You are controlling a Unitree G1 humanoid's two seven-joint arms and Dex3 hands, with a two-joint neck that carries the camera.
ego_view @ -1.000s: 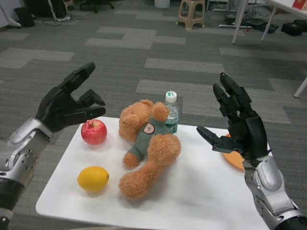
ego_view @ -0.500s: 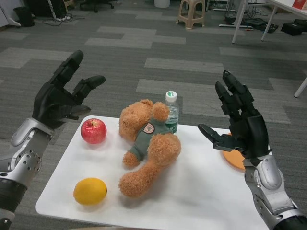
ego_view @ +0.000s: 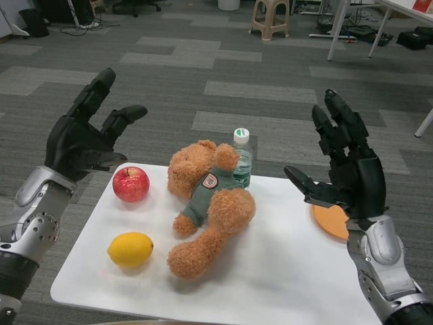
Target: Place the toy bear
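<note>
Across the lower frame, a white table (ego_view: 291,284) is being occupied at its centre by the toy bear (ego_view: 207,206), lying on its back. Left hand (ego_view: 84,139) and right hand (ego_view: 348,169) are being held empty, fingers spread, either side.

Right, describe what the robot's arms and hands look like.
Both forearms are silver metal with rounded casings and small round bolt heads near the wrists. Each ends in a black, many-fingered robot hand with segmented, glossy plastic fingers: the left robot hand and the right robot hand. No cables or markings are visible.
</note>
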